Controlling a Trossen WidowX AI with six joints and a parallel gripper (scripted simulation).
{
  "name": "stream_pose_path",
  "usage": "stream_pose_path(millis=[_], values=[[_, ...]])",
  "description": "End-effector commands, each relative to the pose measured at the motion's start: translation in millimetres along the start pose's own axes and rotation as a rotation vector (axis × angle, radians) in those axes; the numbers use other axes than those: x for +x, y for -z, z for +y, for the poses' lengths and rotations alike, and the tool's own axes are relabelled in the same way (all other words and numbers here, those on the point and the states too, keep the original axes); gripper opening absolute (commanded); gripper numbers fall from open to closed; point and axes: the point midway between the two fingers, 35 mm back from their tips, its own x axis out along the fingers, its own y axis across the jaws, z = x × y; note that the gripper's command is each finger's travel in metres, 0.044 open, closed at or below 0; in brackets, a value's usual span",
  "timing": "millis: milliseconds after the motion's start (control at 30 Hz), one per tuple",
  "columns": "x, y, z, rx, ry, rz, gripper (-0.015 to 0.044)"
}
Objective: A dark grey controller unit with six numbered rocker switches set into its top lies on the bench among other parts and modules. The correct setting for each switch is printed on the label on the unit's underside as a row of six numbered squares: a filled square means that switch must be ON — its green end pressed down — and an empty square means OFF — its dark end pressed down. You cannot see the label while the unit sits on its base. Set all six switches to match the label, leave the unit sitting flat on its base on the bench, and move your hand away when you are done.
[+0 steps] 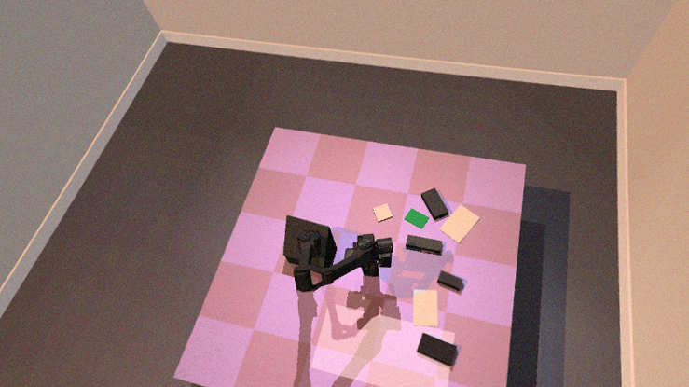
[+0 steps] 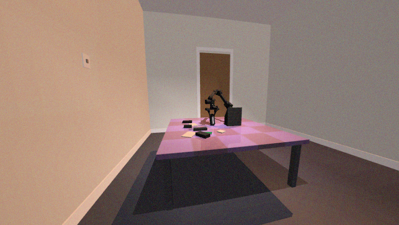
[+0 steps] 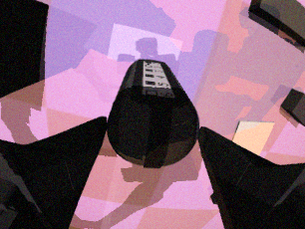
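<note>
The dark grey controller unit [image 2: 212, 120] [image 3: 122, 112] is held tilted steeply between the fingers of my gripper [image 2: 212, 114] [image 3: 153, 127], which is shut on it. Both fingertips touch its sides in the wrist view. Its lower end hangs close to the bench [image 2: 251, 137]; I cannot tell whether it touches. The white label [image 3: 158, 80] shows at a steep slant on the unit's far part. Several middle squares look filled. The squares at both ends are too small or shaded to read. The rocker switches are hidden.
Black modules [image 1: 434, 204] [image 1: 423, 244] [image 1: 451, 280] [image 1: 437, 349] lie to the right of the arm in the top view. Cream plates [image 1: 459, 223] [image 1: 424, 307] [image 1: 382, 212] and a green plate [image 1: 416, 218] lie among them. A large black box [image 2: 234, 116] stands at the arm's base.
</note>
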Motion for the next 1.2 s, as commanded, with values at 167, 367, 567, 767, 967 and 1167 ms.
stream_pose_path(millis=[167,367,567,767,967,1167], values=[[3.7,-9.7,2.3,0.004,-0.013,-0.009,0.0338],[3.8,-14.7,2.3,0.004,-0.013,-0.01,0.0338],[4.0,-19.6,2.2,0.004,-0.013,-0.01,0.0338],[4.3,-24.6,2.2,0.004,-0.013,-0.01,0.0338],[4.8,-29.5,2.2,0.004,-0.013,-0.01,0.0338],[5.3,-34.4,2.2,0.004,-0.013,-0.01,0.0338]])
